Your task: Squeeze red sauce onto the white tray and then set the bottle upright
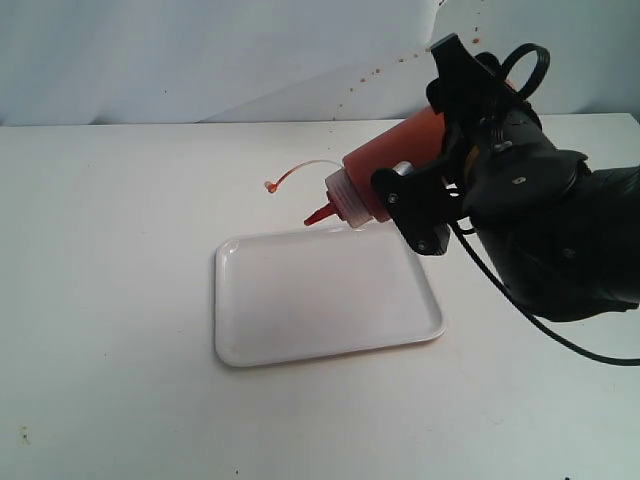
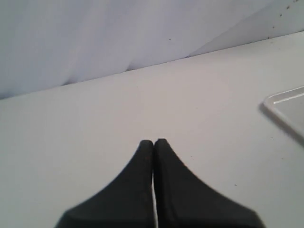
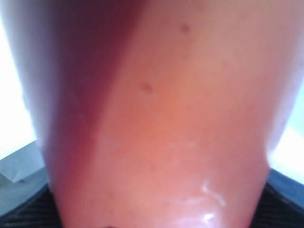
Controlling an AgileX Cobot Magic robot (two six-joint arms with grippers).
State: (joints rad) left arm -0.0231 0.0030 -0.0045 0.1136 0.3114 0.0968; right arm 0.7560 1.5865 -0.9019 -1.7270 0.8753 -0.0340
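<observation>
the bottle [image 1: 395, 150], a soft translucent cylinder tinted orange-red, hangs tipped over the far rim of the white tray [image 1: 320, 300], near its 1 o'clock corner and off the surface. its pointed red nozzle [image 1: 318, 213] aims down toward 8 o'clock, so a squeeze would likely land on the tray rather than the table. the red sauce [image 1: 365, 170] shows only as deeper colour through the plastic; i see none on the tray yet. the small cap [image 1: 270, 186] trails on its thin tether toward 10 o'clock, clear of the tip. the right gripper [image 1: 430, 140] has its black jaws spread partway and clamped across the bottle's body, a sensible spot for squeezing. the tray is glossy, flat, round-cornered and low-rimmed, lying on a matt white table [image 1: 120, 300]. the left gripper [image 2: 154, 145] hovers over bare table, jaws pressed together, holding nothing.
</observation>
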